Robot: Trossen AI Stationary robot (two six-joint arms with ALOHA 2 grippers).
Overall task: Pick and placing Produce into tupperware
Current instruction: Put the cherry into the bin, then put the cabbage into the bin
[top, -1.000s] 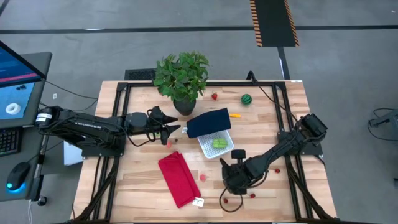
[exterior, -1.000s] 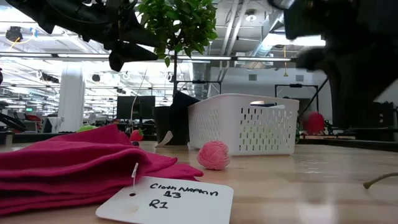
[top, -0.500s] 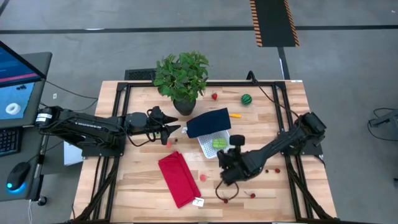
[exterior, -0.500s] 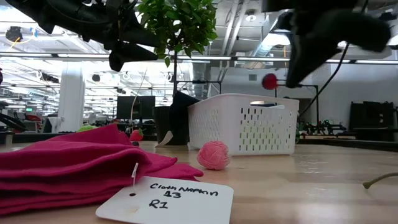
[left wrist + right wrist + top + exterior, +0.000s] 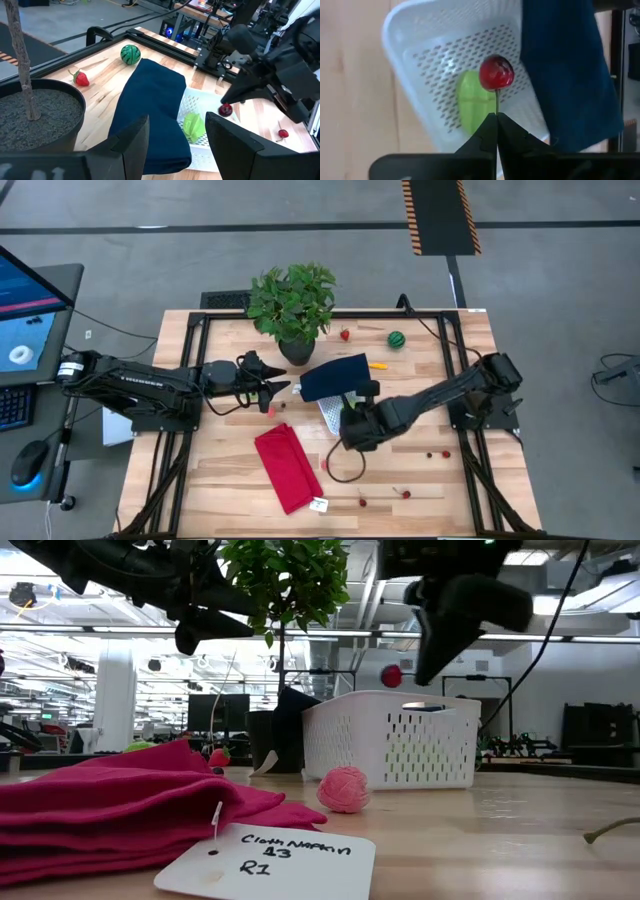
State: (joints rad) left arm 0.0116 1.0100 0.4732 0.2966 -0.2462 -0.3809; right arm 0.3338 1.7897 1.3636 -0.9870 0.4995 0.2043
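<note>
Red berry (image 5: 496, 72) hanging by its thin stem from the right gripper (image 5: 496, 119), fingers pinched together on that stem, directly above the white tupperware (image 5: 420, 35). Showing too in the low view, berry (image 5: 391, 675) dangling above the container's rim (image 5: 390, 740), and in the left wrist view (image 5: 225, 109) over the perforated base beside the right gripper (image 5: 235, 95). Lying inside the tupperware (image 5: 332, 414): 1 green produce piece (image 5: 472, 102). Leaning over one side of the container: dark navy cloth (image 5: 335, 376).

Hovering beside the navy cloth, toward the table's left side: left gripper (image 5: 283, 388), fingers (image 5: 131, 141) standing apart, gripping nothing.

Resting farther out on the wooden table (image 5: 420, 380): orange elongated piece (image 5: 377, 365) just beyond the navy cloth, striped dark-green round piece (image 5: 397, 339) and red strawberry (image 5: 345, 335) near the far edge. Scattered along the near edge: small red berries (image 5: 406, 494), with 1 more (image 5: 431, 454) close to the right arm. Sitting near the container in the low view: pink ball (image 5: 343, 789).

Standing at the far edge: leafy potted plant (image 5: 292, 305). Lying on the near side: red folded cloth (image 5: 287, 467) with a white tag (image 5: 265, 862).
</note>
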